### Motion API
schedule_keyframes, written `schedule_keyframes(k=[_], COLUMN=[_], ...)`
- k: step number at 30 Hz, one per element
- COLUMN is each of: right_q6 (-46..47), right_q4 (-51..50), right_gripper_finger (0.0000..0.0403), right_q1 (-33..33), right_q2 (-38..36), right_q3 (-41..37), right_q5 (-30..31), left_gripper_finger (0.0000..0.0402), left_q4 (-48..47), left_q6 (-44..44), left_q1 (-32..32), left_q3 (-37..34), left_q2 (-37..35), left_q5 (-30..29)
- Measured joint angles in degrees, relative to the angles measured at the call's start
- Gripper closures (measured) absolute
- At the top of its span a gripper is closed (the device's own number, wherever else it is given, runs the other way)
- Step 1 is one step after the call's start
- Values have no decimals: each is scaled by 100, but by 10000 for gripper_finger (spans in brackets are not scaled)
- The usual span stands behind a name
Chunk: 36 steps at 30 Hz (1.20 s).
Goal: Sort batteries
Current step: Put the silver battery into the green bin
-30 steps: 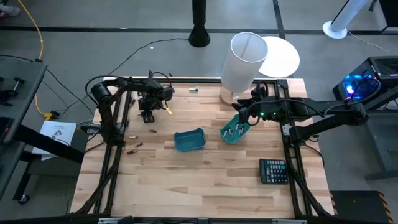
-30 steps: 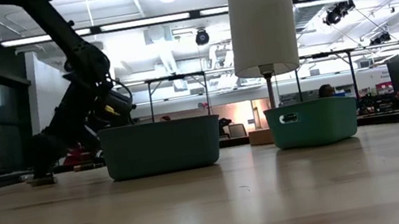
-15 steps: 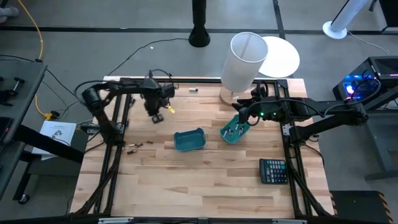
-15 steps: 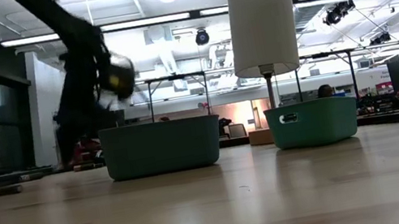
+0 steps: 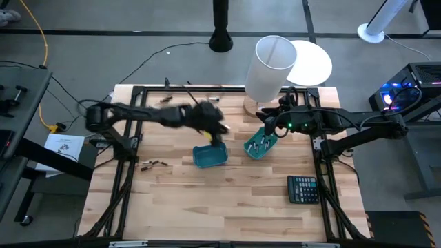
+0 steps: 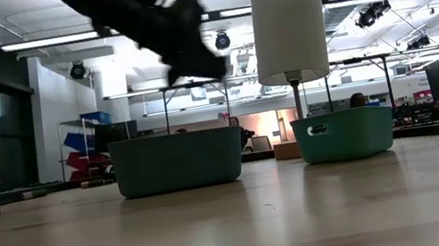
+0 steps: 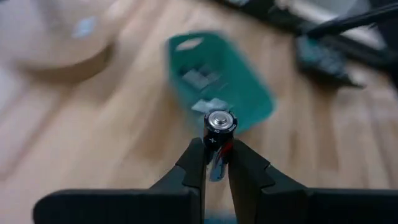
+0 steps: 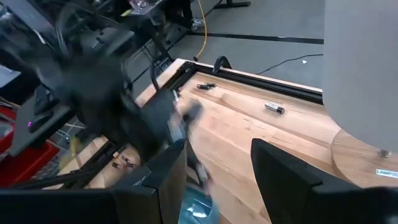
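My left gripper (image 5: 218,132) hangs in the air above the left teal bin (image 5: 210,156), shut on a dark battery (image 7: 217,143). In the low view it shows blurred (image 6: 187,43) over that bin (image 6: 177,160). The right teal bin (image 5: 260,146) holds several light batteries resting on its floor. My right gripper (image 8: 214,186) stands open high above the right bin's far edge, with nothing between its fingers. A few dark batteries (image 5: 153,164) lie on their sides on the wood at the left. My left gripper pinches the battery's sides (image 7: 215,163) between its two fingers (image 7: 194,163). The battery lies along the fingers, and its knobbed end (image 7: 220,121) faces back toward the wrist camera. It is lifted clear of the table and the bins.
A tall white cylinder on a round wooden base (image 5: 271,67) stands at the far right, close behind my right gripper. A black calculator (image 5: 303,188) lies near the right edge. Loose batteries (image 8: 273,109) lie along the far edge. Bare wood fills the near half.
My left gripper has risen from the table's far left and swung toward the right edge and a little nearer, and now hangs over the left teal bin with the battery.
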Motion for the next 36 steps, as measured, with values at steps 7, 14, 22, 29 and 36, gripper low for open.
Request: schedule_keyframes(k=[7,14,22,29,36], right_q6=[-43,-43,-142,-297,-51], right_q4=[86,88,75,34,-228], right_gripper_finger=[229,229,229,229,229], right_q1=[-6,-8,-17,-17,-17], right_q2=[0,0,0,0,-2], right_q3=[0,0,0,0,4], right_q5=[1,0,5,64,-371], left_gripper_finger=[365,276,193,191,202], left_q4=[2008,1736,-852,-2735,-2646], left_q6=[-411,-103,312,671,-442], left_q1=[-738,-760,-384,-348,-521], left_q3=[526,1487,1990,1310,-404], left_q2=[1466,1982,1254,-230,-2011], left_q5=[-122,-192,-99,-747,-1517])
